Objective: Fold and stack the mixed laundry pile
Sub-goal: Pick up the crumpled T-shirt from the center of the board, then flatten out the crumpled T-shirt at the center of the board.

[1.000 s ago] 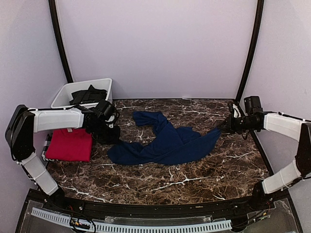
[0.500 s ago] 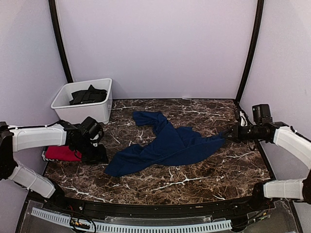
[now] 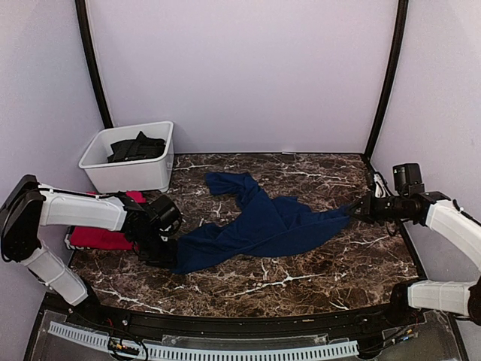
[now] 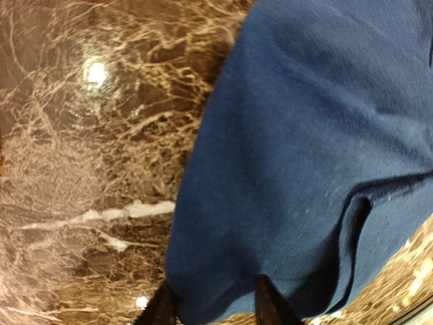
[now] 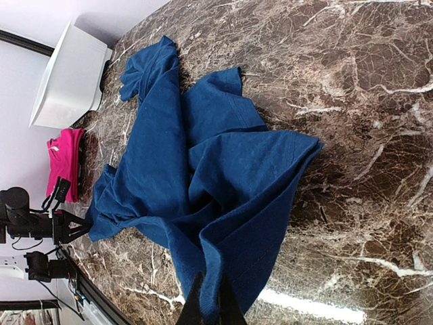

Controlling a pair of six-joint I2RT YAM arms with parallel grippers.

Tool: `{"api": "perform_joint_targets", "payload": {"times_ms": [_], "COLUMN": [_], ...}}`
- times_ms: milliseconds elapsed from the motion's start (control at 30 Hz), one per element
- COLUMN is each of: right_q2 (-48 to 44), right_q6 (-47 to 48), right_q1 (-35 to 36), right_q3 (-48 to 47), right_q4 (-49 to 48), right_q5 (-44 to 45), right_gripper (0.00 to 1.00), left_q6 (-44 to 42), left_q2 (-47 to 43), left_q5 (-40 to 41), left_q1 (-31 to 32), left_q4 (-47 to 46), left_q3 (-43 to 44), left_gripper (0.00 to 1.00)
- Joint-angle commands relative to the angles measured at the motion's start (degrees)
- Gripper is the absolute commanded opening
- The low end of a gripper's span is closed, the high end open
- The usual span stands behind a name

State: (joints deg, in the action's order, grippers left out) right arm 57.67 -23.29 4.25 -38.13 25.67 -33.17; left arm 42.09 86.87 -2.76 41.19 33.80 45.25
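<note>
The navy blue T-shirt [image 3: 263,222] lies stretched and crumpled across the marble table [image 3: 301,278]. My left gripper [image 3: 167,253] is low at its near-left corner. In the left wrist view the jaws stand open, the fingertips [image 4: 164,308] apart with the shirt's corner [image 4: 284,156] lying between them. At the shirt's right end my right gripper [image 3: 358,210] is shut on a fold of the hem [image 5: 223,271]. The red T-shirt [image 3: 101,238] lies folded at the left edge. A dark charcoal shirt [image 3: 137,147] sits in the bin.
The white plastic bin [image 3: 128,177] stands at the back left corner, also visible in the right wrist view [image 5: 71,74]. Black frame posts [image 3: 387,75] rise at both back corners. The table's near edge has a black rail [image 3: 225,323].
My left gripper opened, swung away from the shirt toward the red T-shirt, then came back to the shirt's near-left corner. The right gripper drew the shirt slightly rightward and nearer.
</note>
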Motion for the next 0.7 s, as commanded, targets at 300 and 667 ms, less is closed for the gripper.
{"api": "perform_joint_targets", "payload": {"times_ms": [300, 667], "right_q2": [-6.08, -9.51], "right_q6": [-0.69, 2.63], "right_q1": [0.18, 0.03], "right_q3": [-7.47, -40.54], "right_q4": [3.22, 12.69], "right_q5": [1.62, 7.72], "right_gripper": [0.0, 0.0], "left_q6": [-2.9, -15.01], "left_q2": [-10.19, -19.15], "left_q5": [5.65, 12.36], "left_q1": [0.98, 0.99], "left_q4": [6.65, 15.73], "left_q3": [9.65, 42.68], "left_gripper": [0.0, 0.0]}}
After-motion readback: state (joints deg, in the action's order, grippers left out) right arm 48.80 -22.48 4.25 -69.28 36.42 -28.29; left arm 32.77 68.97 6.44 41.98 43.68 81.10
